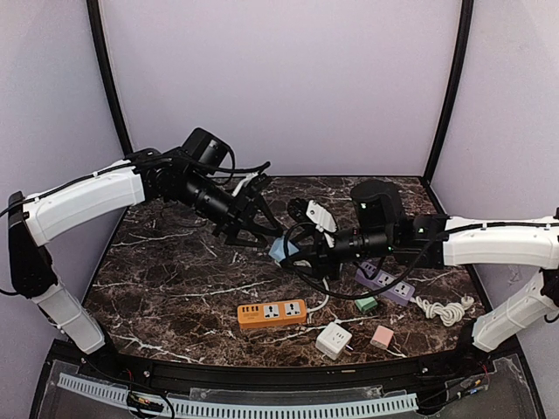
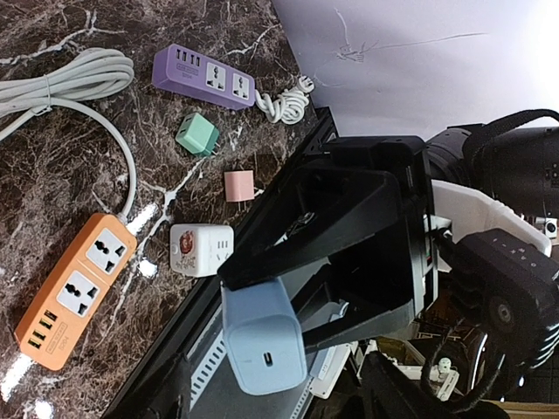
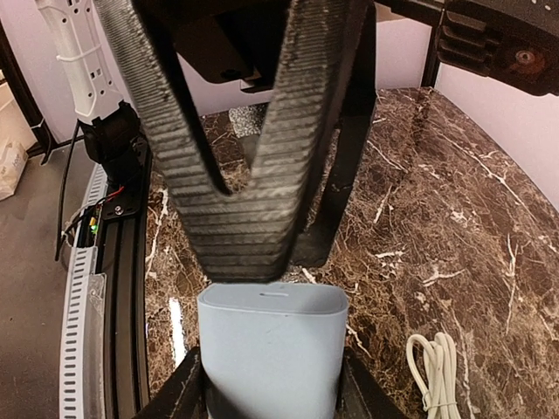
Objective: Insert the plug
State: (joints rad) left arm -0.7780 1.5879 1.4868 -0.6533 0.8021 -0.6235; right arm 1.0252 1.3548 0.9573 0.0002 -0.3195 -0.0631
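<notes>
A light-blue plug adapter (image 1: 281,250) hangs above the marble between both grippers. My right gripper (image 3: 272,388) is shut on it, one finger on each side, which also shows in the left wrist view, where the right fingers (image 2: 349,209) clamp the adapter (image 2: 262,340). Its USB-C end faces my left gripper (image 2: 271,401), which is open, with its dark fingers standing apart on either side just short of the adapter. In the right wrist view a ribbed left finger (image 3: 244,209) hangs just above the adapter's end (image 3: 272,301). An orange power strip (image 1: 272,312) lies near the front.
A purple power strip (image 1: 386,282) lies at the right with a coiled white cable (image 1: 441,308). A green adapter (image 1: 366,304), a pink adapter (image 1: 382,337) and a white cube adapter (image 1: 333,340) sit near the front edge. Black cables loop under the right wrist.
</notes>
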